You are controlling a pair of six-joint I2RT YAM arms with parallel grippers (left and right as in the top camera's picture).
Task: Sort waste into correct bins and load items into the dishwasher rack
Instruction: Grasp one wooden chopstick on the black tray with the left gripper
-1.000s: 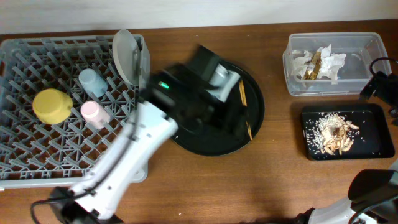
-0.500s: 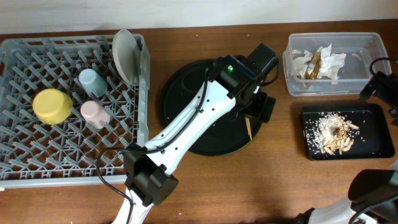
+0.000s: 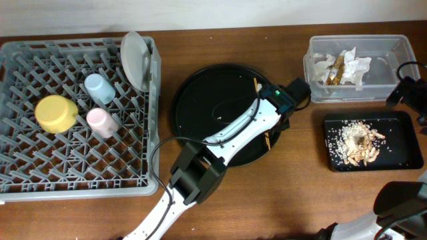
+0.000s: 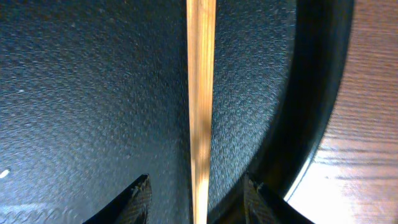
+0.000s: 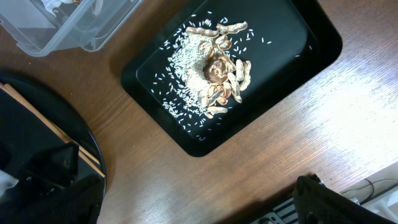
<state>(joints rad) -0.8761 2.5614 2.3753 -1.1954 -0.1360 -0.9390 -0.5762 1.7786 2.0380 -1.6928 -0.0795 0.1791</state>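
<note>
The wooden chopsticks (image 3: 266, 138) lie along the right side of the large round black tray (image 3: 213, 100). My left gripper (image 3: 285, 112) is low over them. In the left wrist view a chopstick (image 4: 200, 106) runs straight between the half-closed fingers (image 4: 140, 198), with a gap on each side. The dishwasher rack (image 3: 20, 167) holds the yellow bowl (image 3: 55, 112), blue cup (image 3: 99, 87), pink cup (image 3: 101, 121) and the upright plate (image 3: 135, 60). Wrappers (image 3: 343, 67) sit in the clear tub (image 3: 393, 50). Food scraps (image 5: 211, 68) fill the black tray (image 5: 305, 37). My right gripper (image 5: 206, 211) hangs open over the edge of that tray.
The clear tub and the shallow black tray stand one behind the other at the right, close to the round tray's rim. A black cable (image 3: 407, 67) loops at the right edge. The right arm's body (image 3: 400, 200) fills the bottom right corner.
My left arm has shifted a little to the right over the round tray and come down over the chopsticks. Its jaws have narrowed around them. The right arm has not moved.
</note>
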